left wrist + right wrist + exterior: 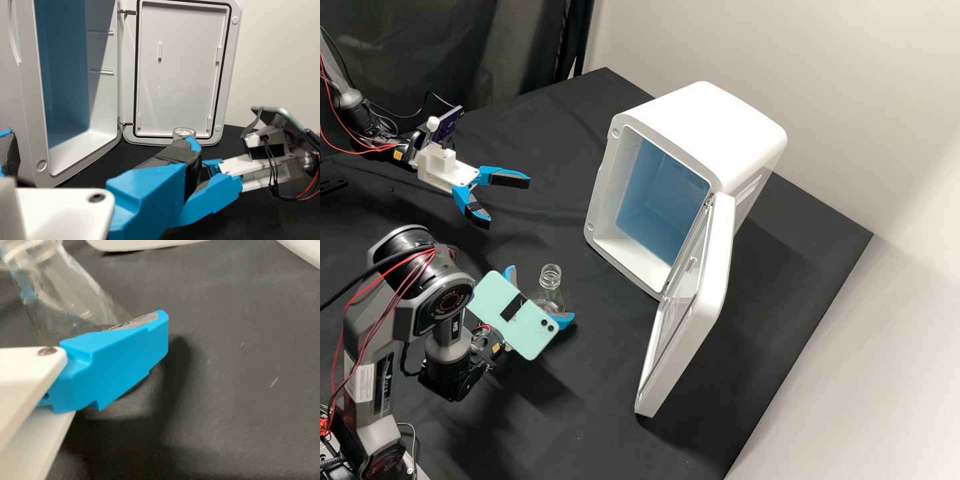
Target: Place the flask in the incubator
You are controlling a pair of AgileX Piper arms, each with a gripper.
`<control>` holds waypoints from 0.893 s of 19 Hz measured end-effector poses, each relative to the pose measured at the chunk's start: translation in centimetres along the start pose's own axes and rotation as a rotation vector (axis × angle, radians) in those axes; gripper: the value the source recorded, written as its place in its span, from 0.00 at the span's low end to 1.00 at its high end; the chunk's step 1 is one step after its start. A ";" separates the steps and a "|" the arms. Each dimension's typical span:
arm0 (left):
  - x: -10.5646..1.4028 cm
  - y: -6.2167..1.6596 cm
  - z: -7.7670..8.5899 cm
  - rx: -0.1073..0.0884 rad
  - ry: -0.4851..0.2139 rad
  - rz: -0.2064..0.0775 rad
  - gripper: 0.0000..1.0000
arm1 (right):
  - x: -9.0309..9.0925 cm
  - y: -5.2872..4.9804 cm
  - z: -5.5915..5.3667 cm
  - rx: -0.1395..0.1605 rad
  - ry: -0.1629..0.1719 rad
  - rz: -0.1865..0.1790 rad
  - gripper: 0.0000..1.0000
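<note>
My left gripper [505, 200] and right gripper [539, 298] were white, blue-fingered; the glass flask [550, 280] was clear, the boxy white incubator [713, 127] pale blue inside, the bench [540, 120] black.

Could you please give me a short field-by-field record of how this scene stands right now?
flask: clear glass conical flask, upright, outside the incubator
incubator: white box-shaped incubator on the black bench, pale blue interior looks empty
door: white door swung wide open
right gripper: right gripper around the flask; grip unclear
left gripper: left gripper open, holding nothing, above the bench
task state: flask not yet inside
</note>
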 end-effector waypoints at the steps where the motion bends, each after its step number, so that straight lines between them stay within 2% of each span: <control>1: 0.0 -0.09 0.0 -0.002 0.000 -0.002 1.00 | -0.1 0.3 -0.1 -0.026 -0.001 0.020 1.00; 2: 0.1 -0.17 -0.1 -0.003 0.001 -0.004 1.00 | -0.2 0.7 -0.1 -0.071 -0.016 0.058 1.00; 5: 0.1 -0.49 -0.2 -0.008 0.005 -0.015 1.00 | -0.2 1.1 0.0 -0.163 -0.068 0.128 1.00; 6: 0.1 -0.49 -0.2 -0.008 0.005 -0.015 1.00 | -0.1 1.1 0.0 -0.208 -0.091 0.148 1.00; 8: 0.1 -0.47 -0.3 -0.008 0.007 -0.014 1.00 | 0.0 0.9 -0.3 -0.257 -0.094 0.157 1.00; 13: 0.3 -0.49 -0.5 -0.008 0.011 -0.014 1.00 | 0.2 0.3 -0.7 -0.317 -0.105 0.157 1.00; 14: 0.3 -0.58 -0.7 -0.010 0.016 -0.016 1.00 | 0.4 0.2 -0.9 -0.337 -0.103 0.156 1.00; 17: 0.4 -0.79 -0.8 -0.014 0.018 -0.022 1.00 | 1.0 -0.5 -0.9 -0.363 -0.108 0.132 1.00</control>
